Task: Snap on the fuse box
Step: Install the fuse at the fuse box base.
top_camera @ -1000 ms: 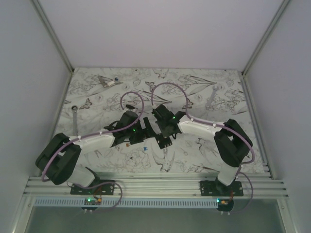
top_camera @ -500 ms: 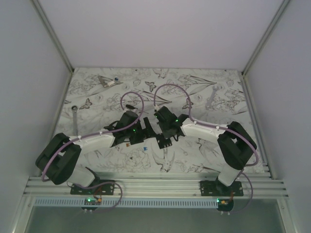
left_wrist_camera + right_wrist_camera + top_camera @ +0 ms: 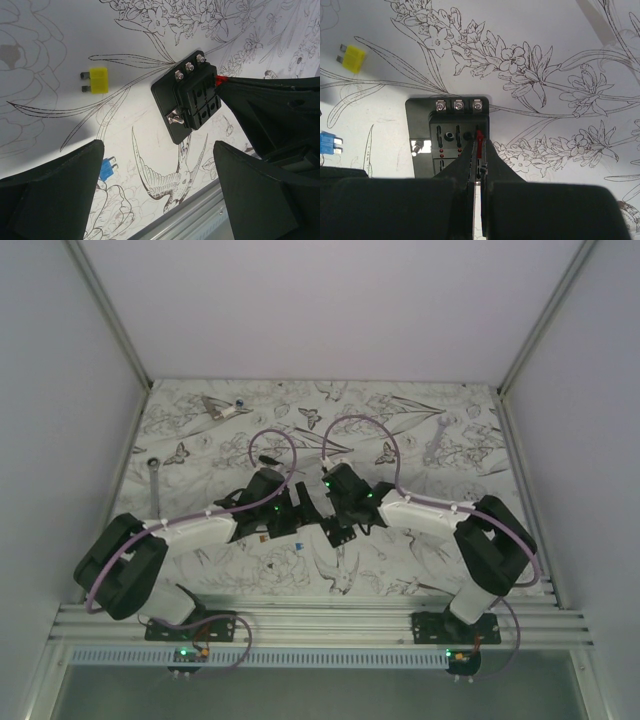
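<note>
Right hand [image 3: 479, 152]: fingers pressed together, clamped on a thin red fuse [image 3: 479, 139]. Fuse box [image 3: 451, 136] sits flat on the worktop [image 3: 580, 45], near the middle, between the two arms. It lies directly ahead of and under the right fingertips; the red fuse's tip is at the top face, over the slot column on the right side, just short of the row of three screws [image 3: 457, 105]. Whether the tip is already in the slot cannot be told.

Slots run away from the wrist camera, and the fuse's blade looks lined up with them. Judgement: the coming move is a straight push down along that line, with little turning needed.

Left hand [image 3: 157, 155]: fingers wide apart, holding nothing, hovering over the worktop. The fuse box [image 3: 191, 102] lies ahead of it, well clear, turned diagonal to its fingers.

The right arm is the nearer one.

Loose nearby: yellow fuse [image 3: 98, 80], blue fuse [image 3: 106, 169].
</note>
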Controlling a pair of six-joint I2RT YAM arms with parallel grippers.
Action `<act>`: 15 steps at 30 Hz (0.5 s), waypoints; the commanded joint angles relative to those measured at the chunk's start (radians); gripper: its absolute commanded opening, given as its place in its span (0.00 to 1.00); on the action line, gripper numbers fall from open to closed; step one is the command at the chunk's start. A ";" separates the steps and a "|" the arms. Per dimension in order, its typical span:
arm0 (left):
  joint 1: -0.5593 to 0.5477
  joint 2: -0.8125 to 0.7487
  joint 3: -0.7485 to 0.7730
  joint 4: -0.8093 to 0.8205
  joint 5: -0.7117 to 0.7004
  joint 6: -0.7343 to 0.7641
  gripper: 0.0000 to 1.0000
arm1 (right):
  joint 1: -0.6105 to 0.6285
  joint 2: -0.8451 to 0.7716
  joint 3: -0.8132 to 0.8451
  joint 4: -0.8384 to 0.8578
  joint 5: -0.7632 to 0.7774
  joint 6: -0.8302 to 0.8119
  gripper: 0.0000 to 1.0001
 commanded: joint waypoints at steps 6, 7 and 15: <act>-0.011 0.051 0.046 0.000 0.048 -0.005 0.87 | 0.000 -0.028 -0.046 0.050 -0.044 -0.041 0.00; -0.015 0.057 0.049 0.000 0.046 -0.007 0.84 | 0.000 -0.031 -0.050 0.050 -0.047 -0.041 0.00; -0.073 0.123 0.077 0.001 -0.009 -0.057 0.51 | 0.000 -0.065 -0.057 0.065 -0.042 0.006 0.00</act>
